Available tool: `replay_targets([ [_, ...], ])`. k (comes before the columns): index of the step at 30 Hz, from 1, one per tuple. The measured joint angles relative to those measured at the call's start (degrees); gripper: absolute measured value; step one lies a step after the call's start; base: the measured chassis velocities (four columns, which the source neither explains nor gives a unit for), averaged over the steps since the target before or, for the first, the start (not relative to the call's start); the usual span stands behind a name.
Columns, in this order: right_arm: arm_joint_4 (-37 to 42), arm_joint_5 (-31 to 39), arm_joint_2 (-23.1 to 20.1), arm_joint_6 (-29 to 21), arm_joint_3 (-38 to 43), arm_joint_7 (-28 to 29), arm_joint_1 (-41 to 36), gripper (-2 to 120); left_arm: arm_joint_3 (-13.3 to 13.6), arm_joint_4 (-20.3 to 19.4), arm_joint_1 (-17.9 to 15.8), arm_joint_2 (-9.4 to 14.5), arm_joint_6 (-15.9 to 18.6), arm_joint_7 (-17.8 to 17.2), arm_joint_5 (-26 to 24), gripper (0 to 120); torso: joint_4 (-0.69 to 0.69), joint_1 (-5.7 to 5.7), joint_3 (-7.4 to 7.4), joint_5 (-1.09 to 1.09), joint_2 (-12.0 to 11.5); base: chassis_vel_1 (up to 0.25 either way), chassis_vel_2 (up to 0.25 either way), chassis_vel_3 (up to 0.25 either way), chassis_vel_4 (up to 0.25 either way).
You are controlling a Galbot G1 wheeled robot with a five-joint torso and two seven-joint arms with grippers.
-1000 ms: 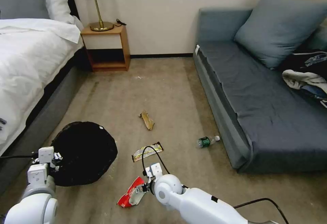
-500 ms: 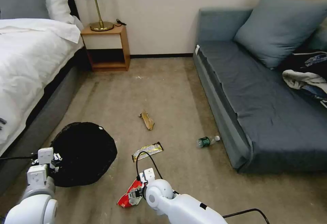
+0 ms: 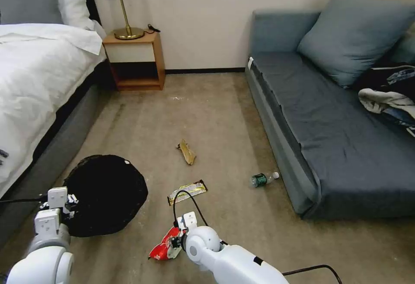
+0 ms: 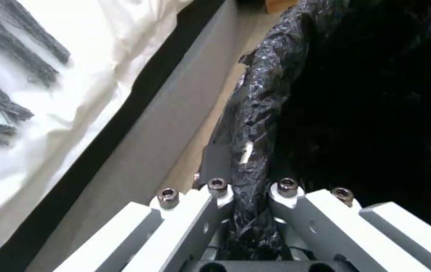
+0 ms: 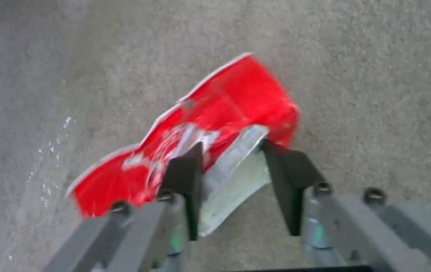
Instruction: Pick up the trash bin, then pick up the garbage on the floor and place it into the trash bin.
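The trash bin [image 3: 108, 193], lined with a crinkly black bag, sits at the lower left beside the bed. My left gripper [image 3: 69, 206] is shut on its rim [image 4: 255, 113], and the bag is pinched between the fingers [image 4: 248, 196]. The garbage lies on the carpet. My right gripper [image 3: 173, 243] is low over a crumpled red-and-white wrapper [image 3: 160, 249]. In the right wrist view it is open [image 5: 230, 145], with its dark fingers on either side of the wrapper's [image 5: 235, 98] white fold. A yellow-silver wrapper [image 3: 187, 191], a brown wrapper [image 3: 186, 152] and a small bottle [image 3: 263, 179] lie farther off.
A bed [image 3: 34, 85] runs along the left and a wooden nightstand [image 3: 136, 61] with a lamp stands at the back. A grey-blue sofa [image 3: 328, 124] fills the right, with a clothes heap [image 3: 389, 94] on it. Open carpet lies between.
My right arm has moved left and down to the red-and-white wrapper, and its fingers now straddle it. The left gripper and the bin have barely moved.
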Motion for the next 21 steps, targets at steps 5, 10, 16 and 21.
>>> replay_targets([
  [5,0.9,-0.73,-1.32,0.03,-0.03,-0.25,-0.3,13,0.07,-0.03,-0.06,-0.1,0.08,0.0,0.11,3,0.0,0.0,0.0,0.0,0.0,0.0,0.0,0.0,0.0],
  [10,1.88,-2.76,-1.87,1.2,0.28,-0.96,-0.95,0,0.24,0.11,-0.1,-0.2,0.17,0.0,0.22,3,0.0,0.0,0.0,0.0,0.0,0.0,0.0,0.0,0.0],
  [16,5.42,-8.4,-2.88,7.88,2.94,-3.3,-0.87,0,0.68,0.17,0.21,-0.39,0.23,0.0,0.22,3,0.0,0.0,0.0,0.01,0.0,0.0,0.0,0.0,0.0],
  [21,10.01,-14.82,-5.67,15.47,7.74,-8.98,0.05,0,1.35,0.58,0.97,-0.87,-0.31,0.0,2.15,3,0.0,0.0,0.0,0.01,0.0,0.0,0.0,0.0,0.0],
])
